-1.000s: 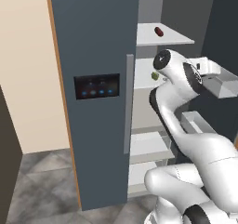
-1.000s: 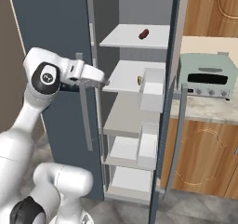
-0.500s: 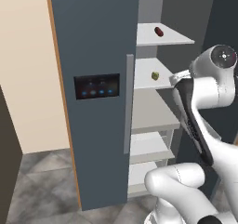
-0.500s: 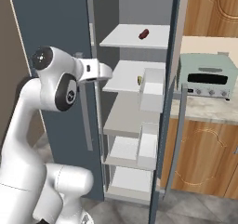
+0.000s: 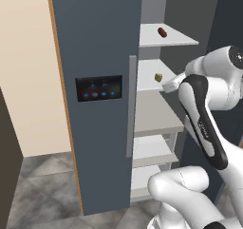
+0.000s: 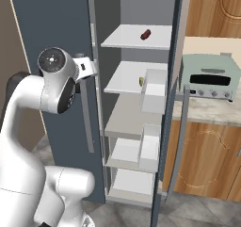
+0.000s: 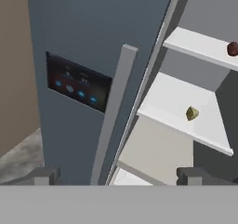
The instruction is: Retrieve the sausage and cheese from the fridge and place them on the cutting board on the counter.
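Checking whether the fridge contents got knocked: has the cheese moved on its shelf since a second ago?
No. The cheese sits at the same spot on the second shelf, below the sausage; only the arm has swung in front.

Fridge right door open, shelves reachable. My closed left door and its handle block the left; door bins crowd the right.

Fridge open ahead of me.
I see the sausage on the top shelf, cheese one shelf below.
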Robot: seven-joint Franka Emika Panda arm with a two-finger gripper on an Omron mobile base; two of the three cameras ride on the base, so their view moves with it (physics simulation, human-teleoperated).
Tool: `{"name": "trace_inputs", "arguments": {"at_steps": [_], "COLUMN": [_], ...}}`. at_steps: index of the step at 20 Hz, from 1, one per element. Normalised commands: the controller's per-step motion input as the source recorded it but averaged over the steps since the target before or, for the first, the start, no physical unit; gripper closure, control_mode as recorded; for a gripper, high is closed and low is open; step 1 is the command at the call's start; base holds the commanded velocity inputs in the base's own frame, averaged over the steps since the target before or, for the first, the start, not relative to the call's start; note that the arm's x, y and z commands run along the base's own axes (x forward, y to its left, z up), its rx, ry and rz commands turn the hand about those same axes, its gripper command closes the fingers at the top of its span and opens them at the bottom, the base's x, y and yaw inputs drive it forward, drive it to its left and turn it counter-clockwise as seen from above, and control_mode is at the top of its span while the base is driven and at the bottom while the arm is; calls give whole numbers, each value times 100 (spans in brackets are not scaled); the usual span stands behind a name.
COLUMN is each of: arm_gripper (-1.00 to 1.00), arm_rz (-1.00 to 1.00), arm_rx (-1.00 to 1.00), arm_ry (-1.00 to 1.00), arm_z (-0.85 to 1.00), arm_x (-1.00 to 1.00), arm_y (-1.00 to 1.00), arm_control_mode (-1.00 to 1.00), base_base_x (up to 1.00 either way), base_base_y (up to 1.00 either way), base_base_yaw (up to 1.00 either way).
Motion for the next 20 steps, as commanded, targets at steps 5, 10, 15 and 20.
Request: {"name": "trace_inputs", "arguments": {"at_steps": [5, 10, 15, 20], "arm_gripper": [-100, -100, -100, -100], "arm_rz": [0, -3, -33, -46], "arm_rx": [0, 0, 1, 6], "arm_ry": [12, 19, 13, 0], "arm_z": [0, 0, 0, -1], "arm_x": [0, 0, -4, -9], "arm_y": [36, 4, -10, -32], "arm_control_mode": [-100, -100, -100, -100], "base_base_x": [0, 0, 0, 0], "base_base_y": [0, 0, 0, 0], "base_base_yaw": [0, 0, 0, 0]}}
